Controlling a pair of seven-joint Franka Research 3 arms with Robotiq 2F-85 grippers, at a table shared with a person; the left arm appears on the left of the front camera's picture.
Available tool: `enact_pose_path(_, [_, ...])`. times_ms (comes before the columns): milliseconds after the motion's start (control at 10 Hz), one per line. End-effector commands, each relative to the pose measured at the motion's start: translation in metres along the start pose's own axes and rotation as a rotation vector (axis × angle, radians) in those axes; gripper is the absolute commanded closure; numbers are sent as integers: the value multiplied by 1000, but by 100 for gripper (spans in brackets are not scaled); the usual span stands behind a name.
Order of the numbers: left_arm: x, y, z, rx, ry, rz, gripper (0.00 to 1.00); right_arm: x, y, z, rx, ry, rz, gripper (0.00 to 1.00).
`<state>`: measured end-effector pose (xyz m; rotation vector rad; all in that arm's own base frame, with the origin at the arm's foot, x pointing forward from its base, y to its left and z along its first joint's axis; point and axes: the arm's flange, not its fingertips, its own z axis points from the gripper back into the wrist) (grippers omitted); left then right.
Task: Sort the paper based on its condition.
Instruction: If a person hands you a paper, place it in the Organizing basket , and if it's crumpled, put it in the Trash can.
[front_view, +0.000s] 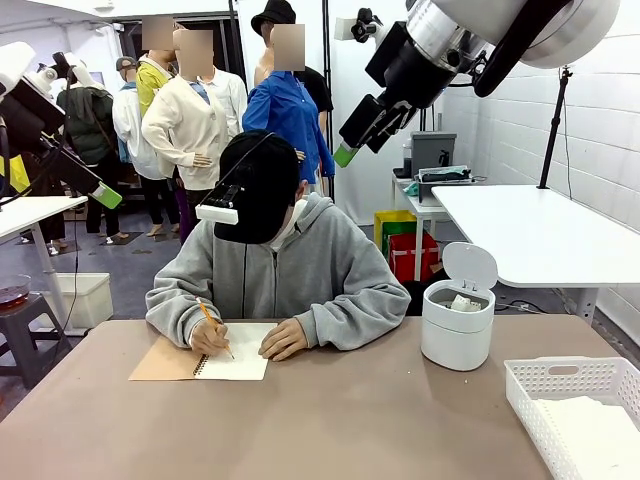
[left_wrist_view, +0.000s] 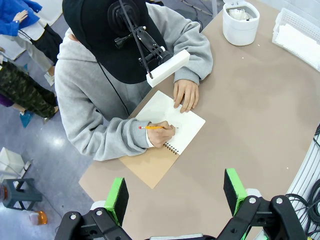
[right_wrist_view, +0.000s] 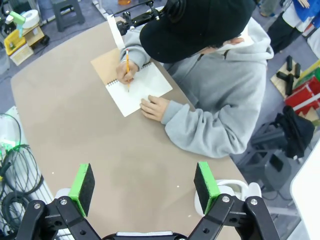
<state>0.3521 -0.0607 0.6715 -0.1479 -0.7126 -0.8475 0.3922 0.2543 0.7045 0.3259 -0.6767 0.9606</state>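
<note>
A crumpled white paper wad (front_view: 462, 301) lies inside the open white bin (front_view: 455, 340) on the table's right side. Flat white paper sheets (front_view: 598, 432) lie in the white basket (front_view: 560, 368) at the front right corner. Both show from above in the left wrist view: the wad (left_wrist_view: 239, 14) and the sheets (left_wrist_view: 300, 42). My left gripper (left_wrist_view: 175, 192) hangs high over the table's near left part, open and empty. High above the table my right gripper (right_wrist_view: 145, 182) is open too, with nothing between its fingers.
A person in a grey hoodie sits at the far side and writes with a pencil (front_view: 213, 325) in a spiral notebook (front_view: 238, 364) with a tan cover. Another white table (front_view: 540, 235) stands behind on the right.
</note>
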Motion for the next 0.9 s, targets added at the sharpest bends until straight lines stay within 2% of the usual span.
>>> enact_pose_path(0, [0,1,-1,5,-9,1,0,0,0,0,0,0,2,0])
enact_pose_path(800, [0,1,-1,5,-9,1,0,0,0,0,0,0,2,0])
